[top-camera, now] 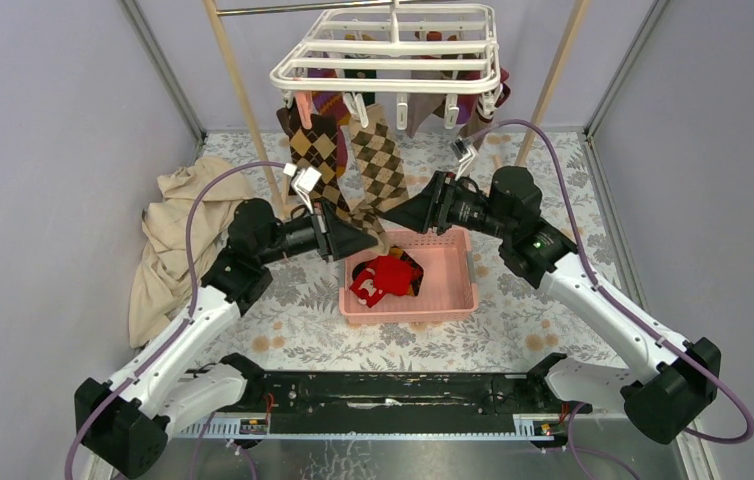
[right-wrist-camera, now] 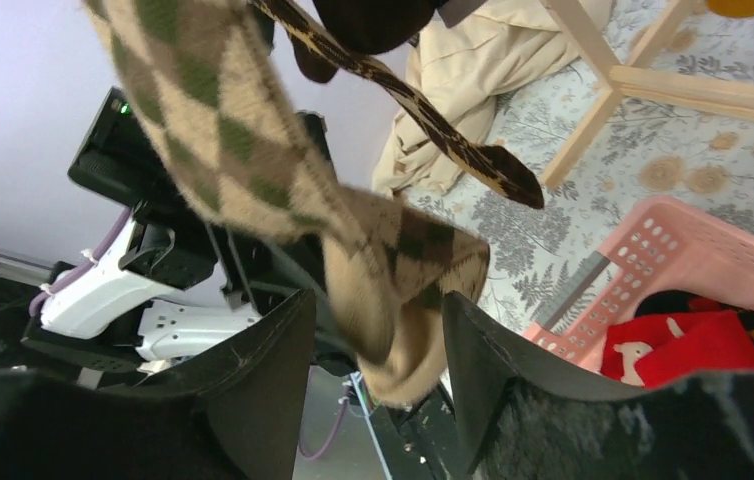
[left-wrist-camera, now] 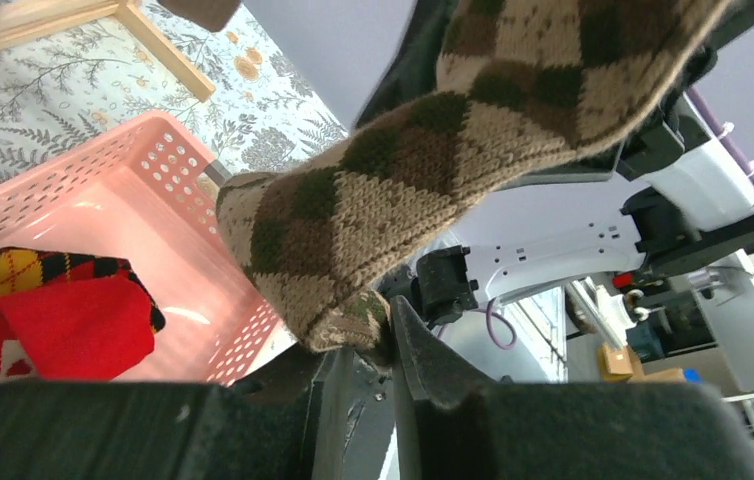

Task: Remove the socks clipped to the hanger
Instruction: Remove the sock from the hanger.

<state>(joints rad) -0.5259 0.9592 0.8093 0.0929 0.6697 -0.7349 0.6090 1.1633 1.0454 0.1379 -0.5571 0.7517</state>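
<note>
The white hanger (top-camera: 393,52) hangs at the top centre with several socks clipped under it. Two argyle socks hang lowest: a darker one (top-camera: 315,150) and a beige-brown one (top-camera: 379,165). My left gripper (top-camera: 368,240) is shut on the toe of the beige-brown argyle sock (left-wrist-camera: 433,170), pinched between its fingertips (left-wrist-camera: 373,335). My right gripper (top-camera: 387,216) is open, its fingers either side of the same sock's lower end (right-wrist-camera: 393,270), with the gripper's midpoint (right-wrist-camera: 376,300) on the fabric. The sock's top stays at the hanger.
A pink basket (top-camera: 458,290) sits below the grippers and holds a red sock (top-camera: 383,278) and a dark plaid one. A beige cloth (top-camera: 168,240) lies at the left. Wooden poles (top-camera: 243,100) stand on both sides of the hanger.
</note>
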